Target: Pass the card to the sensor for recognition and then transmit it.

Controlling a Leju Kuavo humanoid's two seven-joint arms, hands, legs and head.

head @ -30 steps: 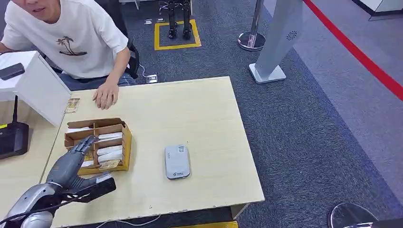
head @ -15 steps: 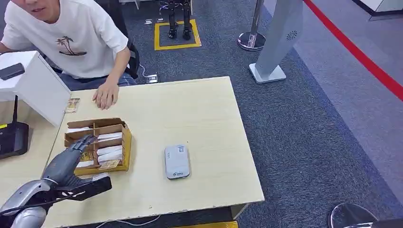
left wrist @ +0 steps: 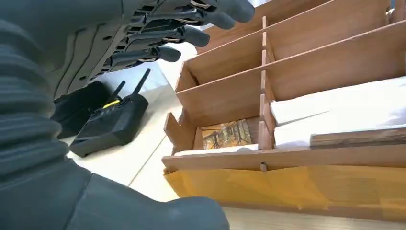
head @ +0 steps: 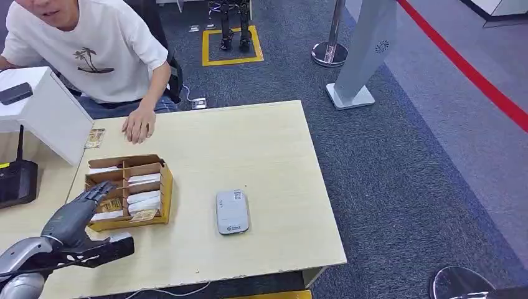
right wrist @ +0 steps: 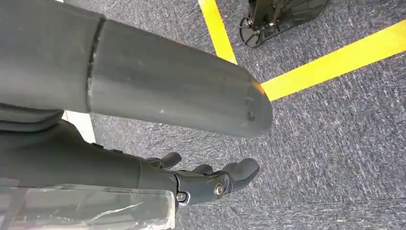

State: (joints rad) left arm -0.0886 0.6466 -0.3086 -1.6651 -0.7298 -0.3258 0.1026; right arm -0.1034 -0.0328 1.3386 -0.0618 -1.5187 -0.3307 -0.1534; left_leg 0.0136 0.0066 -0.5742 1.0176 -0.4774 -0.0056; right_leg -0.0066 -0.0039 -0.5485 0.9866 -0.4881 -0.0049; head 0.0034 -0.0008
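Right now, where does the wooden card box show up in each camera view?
Head view: the wooden card box sits left of centre on the table, right of the left hand.
Left wrist view: the box spans the picture's right side, beyond the hand.
Right wrist view: not in it.
Shared landmark: the black router.

The left hand (head: pixel 78 215) covers the near-left corner of the wooden card box (head: pixel 163 187), but that compartment's contents can still be made out. The print on the sensor (head: pixel 232 212) is too small to read. The person's (head: pixel 93 56) head runs off the top edge. The black router (head: pixel 15 180) is cut by the left edge.
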